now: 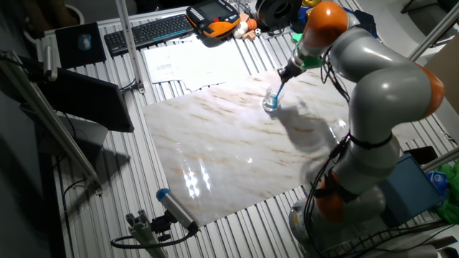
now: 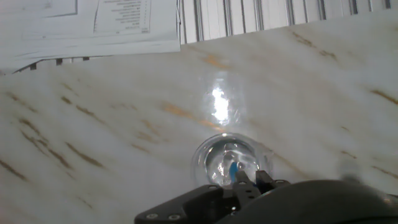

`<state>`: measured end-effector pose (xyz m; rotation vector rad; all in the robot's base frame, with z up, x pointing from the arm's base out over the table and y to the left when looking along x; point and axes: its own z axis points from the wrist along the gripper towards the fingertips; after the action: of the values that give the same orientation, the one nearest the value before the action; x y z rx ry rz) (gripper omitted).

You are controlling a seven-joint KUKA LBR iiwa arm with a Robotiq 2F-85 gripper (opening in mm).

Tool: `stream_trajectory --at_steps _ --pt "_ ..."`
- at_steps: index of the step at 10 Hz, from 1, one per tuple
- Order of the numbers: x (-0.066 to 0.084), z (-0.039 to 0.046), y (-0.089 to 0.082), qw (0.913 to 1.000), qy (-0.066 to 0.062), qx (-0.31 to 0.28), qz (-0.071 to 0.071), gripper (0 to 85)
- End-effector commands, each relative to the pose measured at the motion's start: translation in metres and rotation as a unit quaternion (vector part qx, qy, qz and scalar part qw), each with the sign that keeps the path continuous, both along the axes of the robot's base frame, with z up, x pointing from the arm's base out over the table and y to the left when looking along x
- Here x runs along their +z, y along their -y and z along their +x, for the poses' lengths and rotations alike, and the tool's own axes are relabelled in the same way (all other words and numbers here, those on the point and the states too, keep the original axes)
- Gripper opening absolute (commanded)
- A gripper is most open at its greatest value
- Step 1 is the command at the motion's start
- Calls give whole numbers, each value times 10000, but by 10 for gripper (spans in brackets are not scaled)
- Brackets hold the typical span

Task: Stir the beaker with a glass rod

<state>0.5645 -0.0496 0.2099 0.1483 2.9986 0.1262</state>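
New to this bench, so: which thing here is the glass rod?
Find the marble sheet and the small clear beaker near its far right. The glass rod slants from the gripper into it: thin, pale blue, unlike the thick grey blue-tipped cylinder at the near edge.

My arm (image 1: 380,79): thick rounded silver-grey segments, bright orange bands at the joints. Black cables run along the lower segments toward my base. My claw (image 2: 249,182): small, black, narrow dark fingers (image 2: 244,180), mounted on a black housing.
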Motion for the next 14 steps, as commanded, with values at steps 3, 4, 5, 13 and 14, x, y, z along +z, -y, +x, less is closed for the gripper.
stream_trajectory --at_steps 3,4,5,13,14 --pt "-86 244 -207 9998 71 -162 -109 0" --pt "-113 347 -102 9999 79 -26 -60 0" --pt "-133 397 19 9999 90 117 -21 0" --pt "25 30 -153 9999 -1 -81 -106 0" --pt "26 146 -140 9999 -6 -43 -127 0"
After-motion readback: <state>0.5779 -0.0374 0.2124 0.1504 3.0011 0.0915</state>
